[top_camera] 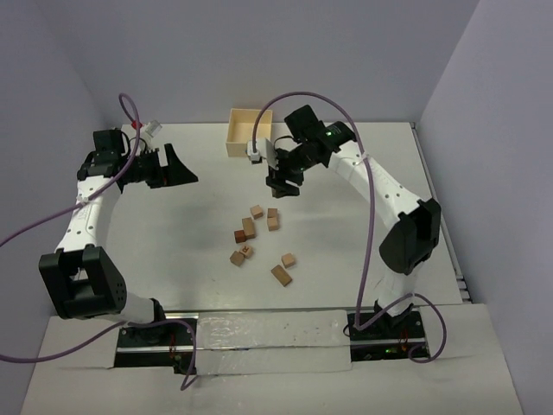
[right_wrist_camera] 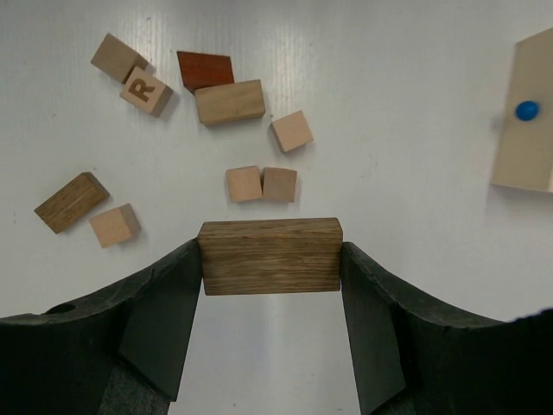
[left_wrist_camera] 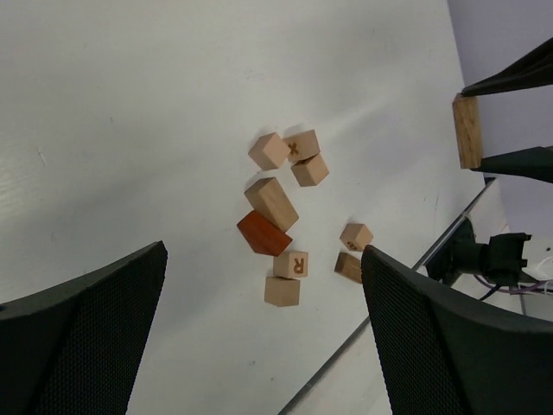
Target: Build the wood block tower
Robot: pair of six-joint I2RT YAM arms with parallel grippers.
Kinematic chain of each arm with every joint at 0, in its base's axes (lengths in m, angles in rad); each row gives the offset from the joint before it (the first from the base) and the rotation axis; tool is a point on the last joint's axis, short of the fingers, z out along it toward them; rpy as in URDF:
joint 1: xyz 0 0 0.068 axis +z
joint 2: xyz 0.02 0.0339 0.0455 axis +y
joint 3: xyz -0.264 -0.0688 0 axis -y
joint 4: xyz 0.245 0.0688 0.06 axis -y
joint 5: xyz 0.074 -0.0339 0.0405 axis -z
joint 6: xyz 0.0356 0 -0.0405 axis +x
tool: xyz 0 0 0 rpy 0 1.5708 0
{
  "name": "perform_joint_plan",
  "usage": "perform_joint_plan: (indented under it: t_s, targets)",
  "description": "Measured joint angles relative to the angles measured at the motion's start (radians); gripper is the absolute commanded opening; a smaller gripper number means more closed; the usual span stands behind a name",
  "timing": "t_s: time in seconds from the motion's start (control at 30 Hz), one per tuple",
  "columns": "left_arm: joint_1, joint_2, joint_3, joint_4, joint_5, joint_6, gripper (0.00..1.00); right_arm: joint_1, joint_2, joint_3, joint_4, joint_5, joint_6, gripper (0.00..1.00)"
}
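Several small wood blocks [top_camera: 249, 228] lie loose on the white table in a scattered cluster between the arms. They include a reddish one [right_wrist_camera: 206, 69], a cube marked R [right_wrist_camera: 145, 91] and a dark brick [right_wrist_camera: 72, 202]. No upright tower shows in any view. My right gripper [top_camera: 281, 183] hovers above the table just beyond the cluster, shut on a dark brown brick [right_wrist_camera: 270, 256] held lengthwise between its fingers [right_wrist_camera: 164, 303]. The left wrist view shows that brick [left_wrist_camera: 467, 130] too. My left gripper [top_camera: 183, 170] is open and empty, off to the left of the cluster, which shows between its fingers [left_wrist_camera: 95, 337].
A pale square wooden box [top_camera: 249, 131] with a blue dot [right_wrist_camera: 526, 110] stands at the back of the table, behind the right gripper. The table's near edge and a rail [left_wrist_camera: 406, 277] run close by the blocks.
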Motion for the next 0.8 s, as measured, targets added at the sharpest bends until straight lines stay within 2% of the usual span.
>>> perform_joint_plan:
  t_s: [0.43, 0.8]
  targets:
    - [0.003, -0.001, -0.003, -0.052, -0.027, 0.091, 0.99, 0.009, 0.203, -0.009, 0.023, 0.040, -0.038, 0.07]
    - [-0.007, 0.002, -0.002, -0.051, -0.076, 0.089, 0.99, 0.037, 0.226, -0.055, 0.110, 0.075, -0.001, 0.10]
